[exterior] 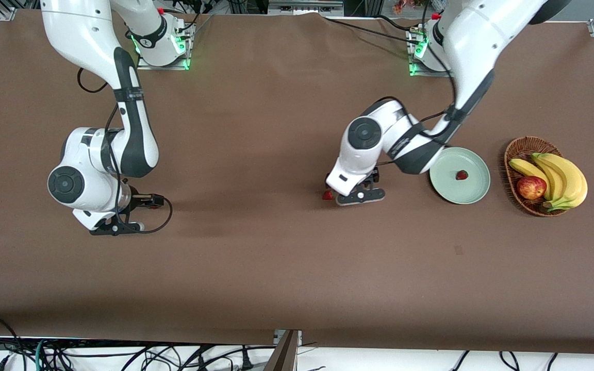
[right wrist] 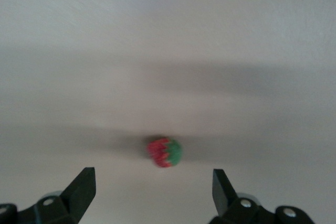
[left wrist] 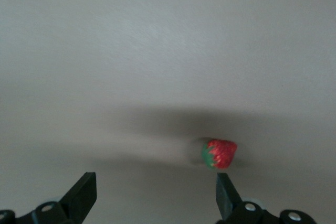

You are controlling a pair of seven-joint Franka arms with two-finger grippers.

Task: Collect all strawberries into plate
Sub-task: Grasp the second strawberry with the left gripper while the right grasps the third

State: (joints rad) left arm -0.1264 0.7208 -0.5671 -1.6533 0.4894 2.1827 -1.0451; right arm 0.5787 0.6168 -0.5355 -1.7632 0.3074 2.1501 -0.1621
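Note:
One strawberry lies on the pale green plate. A second strawberry lies on the table beside my left gripper, toward the right arm's end. In the left wrist view this strawberry lies just ahead of one fingertip, and the left gripper is open and low over the table. My right gripper is low over the table at the right arm's end. In the right wrist view it is open, with a third strawberry ahead of the gap between its fingers. The right hand hides that berry in the front view.
A brown wicker basket with bananas and a red-yellow apple stands beside the plate, at the left arm's end of the table. The brown table stretches wide toward the front camera.

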